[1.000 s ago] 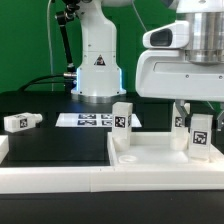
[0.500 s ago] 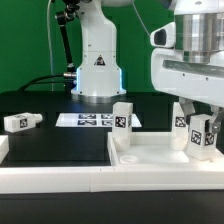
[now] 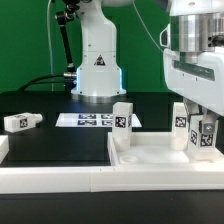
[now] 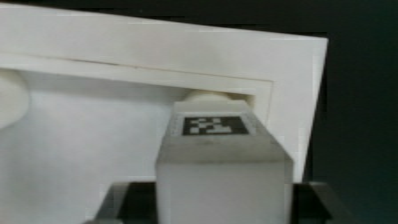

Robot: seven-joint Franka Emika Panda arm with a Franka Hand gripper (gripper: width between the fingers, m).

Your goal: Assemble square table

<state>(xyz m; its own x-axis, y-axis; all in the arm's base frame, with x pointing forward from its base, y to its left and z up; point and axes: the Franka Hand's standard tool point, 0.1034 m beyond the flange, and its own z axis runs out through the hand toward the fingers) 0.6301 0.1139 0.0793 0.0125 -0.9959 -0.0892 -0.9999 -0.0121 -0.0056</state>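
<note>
The white square table slab [image 3: 150, 157] lies at the exterior view's right, against the front rail. One tagged white leg [image 3: 122, 118] stands upright at its far left corner, and another leg [image 3: 179, 117] stands at the far right. My gripper [image 3: 203, 128] is shut on a third leg [image 3: 203, 138], held upright over the slab's right corner. In the wrist view this leg [image 4: 221, 155] fills the middle, tag facing the camera, between the dark fingers [image 4: 135, 203], and its far end meets the slab [image 4: 107, 110] near the corner. A fourth leg [image 3: 20, 121] lies loose at the far left.
The marker board [image 3: 88, 120] lies flat in front of the robot base [image 3: 97, 62]. A long white rail [image 3: 55, 181] edges the front of the black work surface [image 3: 60, 150]. A green wall is behind.
The hand has turned in place, with the held leg staying over the same spot. The other legs and the slab have stayed put.
</note>
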